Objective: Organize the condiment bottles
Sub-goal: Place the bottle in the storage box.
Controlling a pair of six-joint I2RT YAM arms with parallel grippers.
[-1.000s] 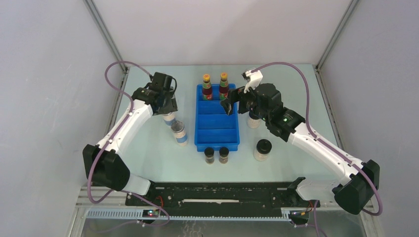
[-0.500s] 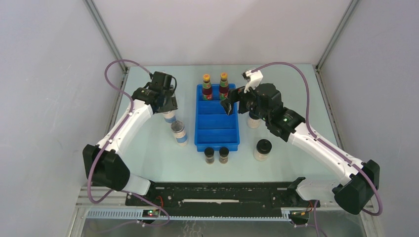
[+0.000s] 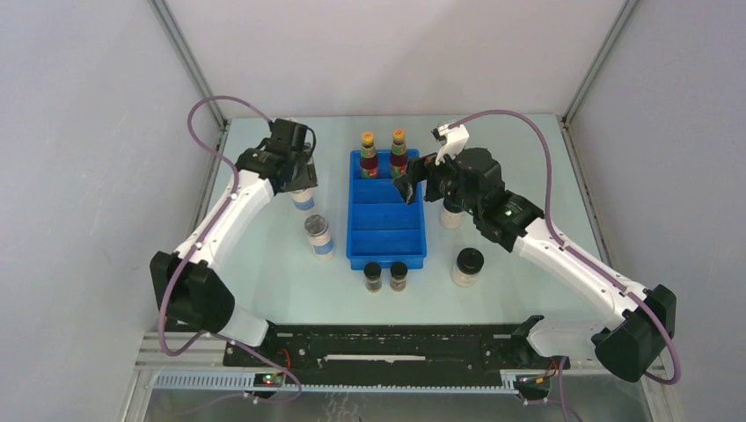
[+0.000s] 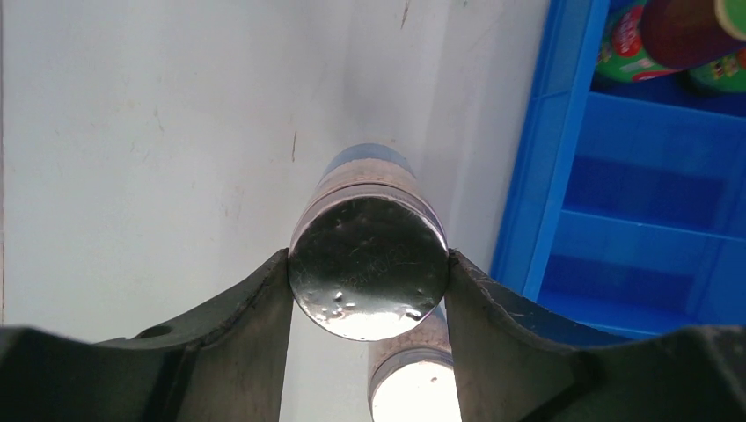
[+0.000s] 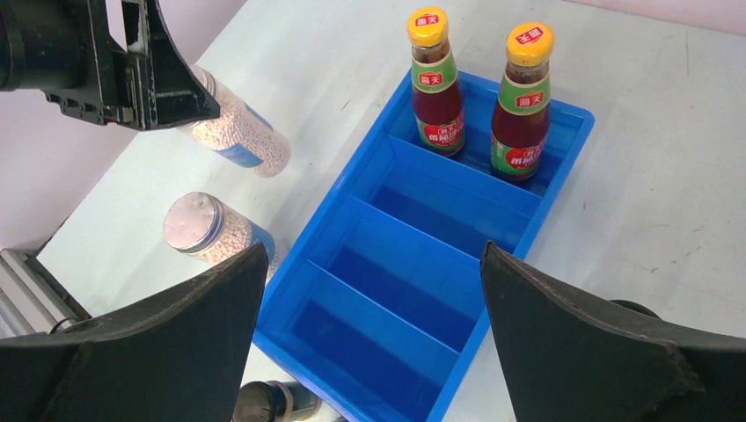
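Note:
My left gripper is shut on the lid of a grey-lidded, blue-labelled jar, which hangs above the table left of the blue tray. Its twin stands just below and nearer. Two red sauce bottles stand in the tray's far compartment. My right gripper hovers open over the tray with nothing between its fingers. Two tiny dark jars stand in front of the tray. One pale black-lidded jar stands to its right, and another is partly hidden by my right arm.
The tray's three nearer compartments hold nothing. Grey enclosure walls close in the table on the left, right and far sides. The black rail with the arm bases runs along the near edge.
My left gripper has risen and drawn back toward the far left with the grey-lidded jar, away from the standing twin. The right arm has not moved.

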